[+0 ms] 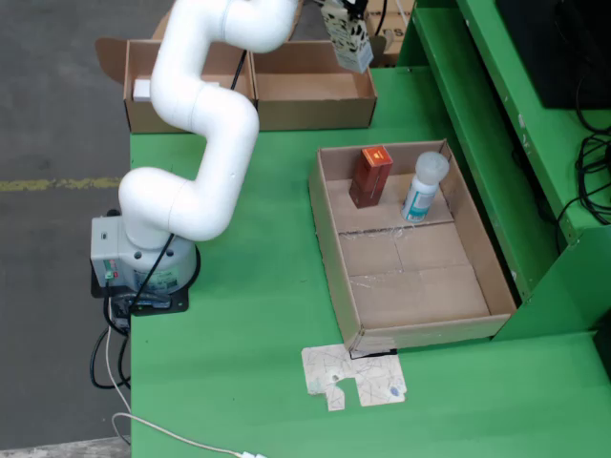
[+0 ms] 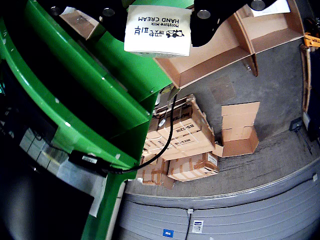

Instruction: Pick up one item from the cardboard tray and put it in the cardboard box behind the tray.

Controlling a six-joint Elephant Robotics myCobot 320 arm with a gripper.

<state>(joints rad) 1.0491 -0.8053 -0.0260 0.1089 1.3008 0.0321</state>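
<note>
My gripper (image 1: 347,13) is raised at the top of the overhead view, shut on a white hand cream carton (image 1: 347,40) that hangs above the back right of the open cardboard box (image 1: 315,97). The wrist view shows the same carton (image 2: 157,30), printed "HAND CREAM", clamped between the black fingers (image 2: 215,22) of the gripper (image 2: 159,14). In front of that box lies the cardboard tray (image 1: 329,239). A red-brown carton (image 1: 370,176) and a white bottle with a blue label (image 1: 424,186) stand at its far end.
A second open box (image 1: 143,113) with a white item (image 1: 141,90) sits left of the first, partly behind the white arm (image 1: 205,114). The arm's base (image 1: 138,258) stands at the table's left edge. A flat cardboard scrap (image 1: 353,377) lies before the tray. Green shelving (image 1: 516,143) rises on the right.
</note>
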